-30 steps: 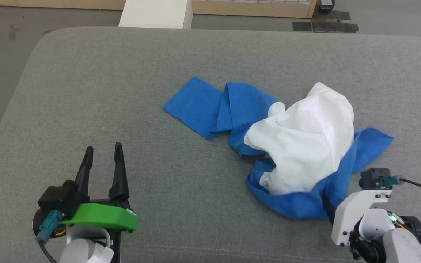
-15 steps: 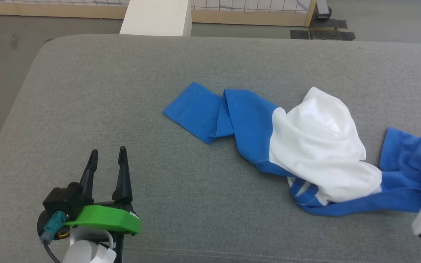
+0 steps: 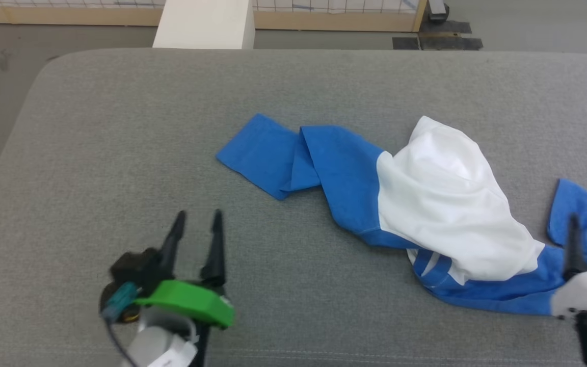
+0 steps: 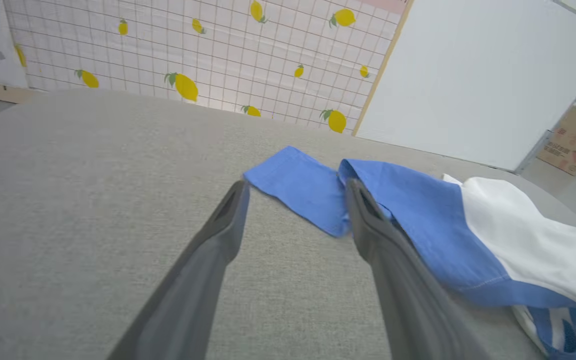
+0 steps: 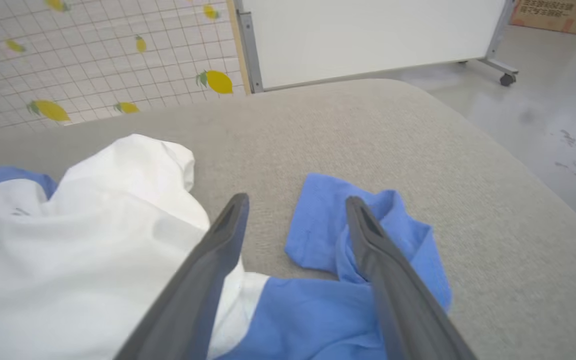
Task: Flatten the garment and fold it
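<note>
Garment [image 3: 441, 204]: lies in a crumpled strip on the grey cushion [image 3: 120, 127], white body heaped at its middle. One blue sleeve [image 3: 258, 153] lies nearly flat at one end. The other sleeve [image 5: 368, 235] is bunched at the opposite end.

Left gripper [image 3: 198, 214]: jaws spread, empty, near the flat sleeve's end and apart from it, fingers pointing towards it.

Right gripper [image 5: 296, 200]: jaws spread, nothing pinched, standing over the bunched sleeve.

Step in hand, as judged: flattening, early stage; no fold made yet.

Next move calls for a firm pinch on cloth at each end of the garment. An outward draw should follow to open the heaped body before any fold.
</note>
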